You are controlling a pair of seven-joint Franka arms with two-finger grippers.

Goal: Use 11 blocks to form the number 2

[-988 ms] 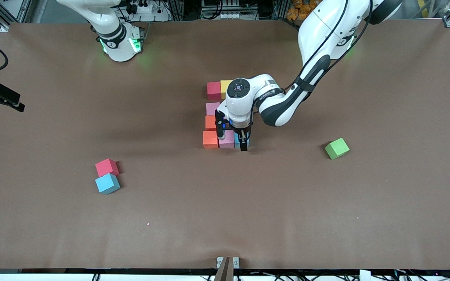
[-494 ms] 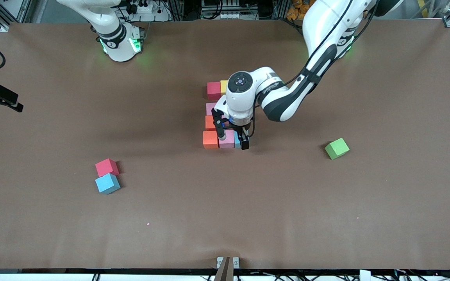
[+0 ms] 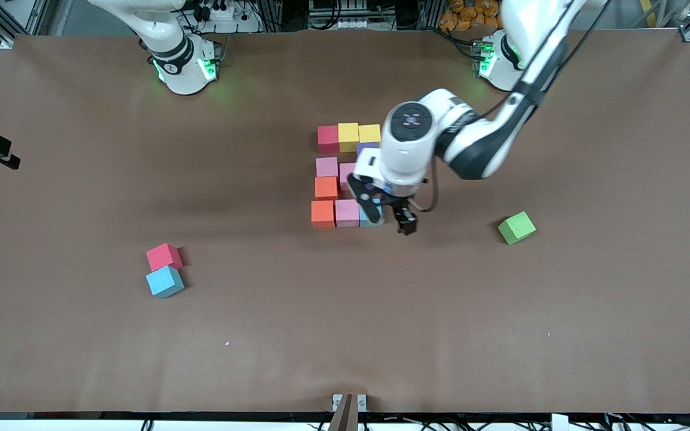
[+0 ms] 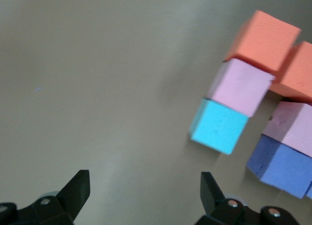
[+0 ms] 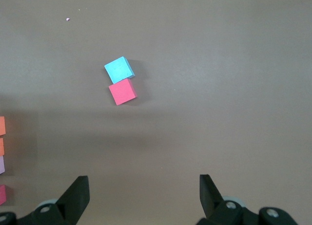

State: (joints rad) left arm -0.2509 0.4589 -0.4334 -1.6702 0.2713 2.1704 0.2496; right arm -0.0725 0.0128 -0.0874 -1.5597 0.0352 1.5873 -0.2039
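Observation:
The blocks of the number 2 lie mid-table: red [image 3: 327, 138], two yellow [image 3: 348, 136], a partly hidden purple [image 3: 367, 146], two pink [image 3: 326, 166], orange [image 3: 326, 187]. The row nearest the front camera is orange [image 3: 323, 214], pink [image 3: 347, 212] and light blue [image 3: 371, 219]. My left gripper [image 3: 390, 218] hangs open and empty well above the table beside the light blue block [image 4: 218, 126], apart from it. My left arm covers part of the figure. My right gripper [image 5: 145, 196] is open and empty, high over the table's right-arm end.
A loose red cube [image 3: 164, 257] and a loose blue cube [image 3: 165, 281] touch each other toward the right arm's end, nearer the front camera. A green cube [image 3: 516, 227] lies toward the left arm's end.
My left gripper has lifted off the light blue block and swung toward the left arm's end. The block stays in its row, and a yellow and a purple block are uncovered.

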